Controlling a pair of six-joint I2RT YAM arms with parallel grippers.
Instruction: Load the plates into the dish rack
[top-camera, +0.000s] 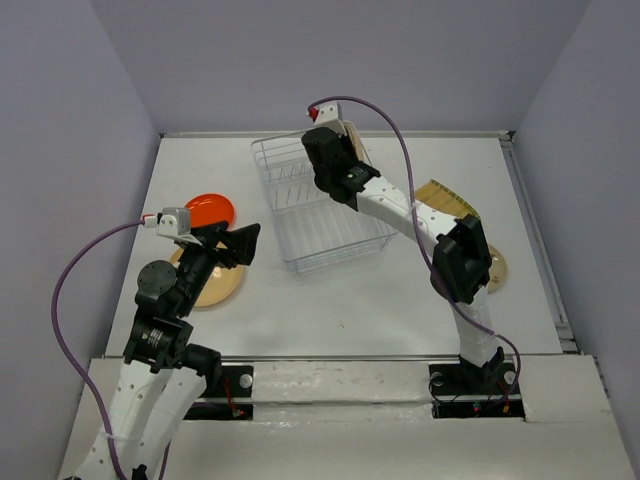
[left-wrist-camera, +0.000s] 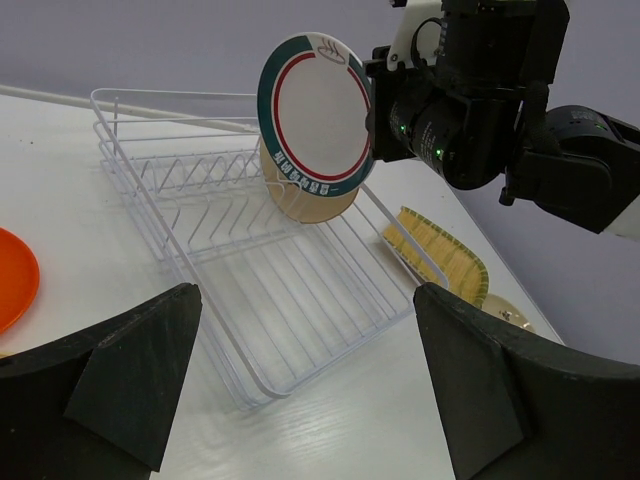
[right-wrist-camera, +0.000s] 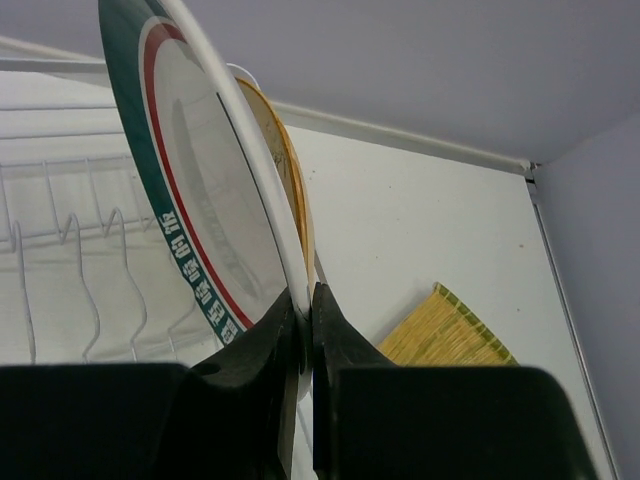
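My right gripper (top-camera: 335, 150) is shut on the rim of the white plate with the teal rim (left-wrist-camera: 315, 110). It holds the plate upright over the far right part of the wire dish rack (top-camera: 310, 215). A tan plate (left-wrist-camera: 312, 203) stands in the rack just behind it. In the right wrist view the fingers (right-wrist-camera: 262, 345) pinch the plate's (right-wrist-camera: 190, 200) lower edge. My left gripper (top-camera: 225, 245) is open and empty, left of the rack and above another tan plate (top-camera: 220, 288). The orange-red plate (top-camera: 210, 208) lies flat at the left.
A yellow-green striped plate (top-camera: 445, 197) lies right of the rack. A cream plate (top-camera: 497, 268) lies near it, partly hidden by the right arm. Grey walls close in the table on three sides. The rack's near rows of prongs (left-wrist-camera: 180, 175) hold nothing.
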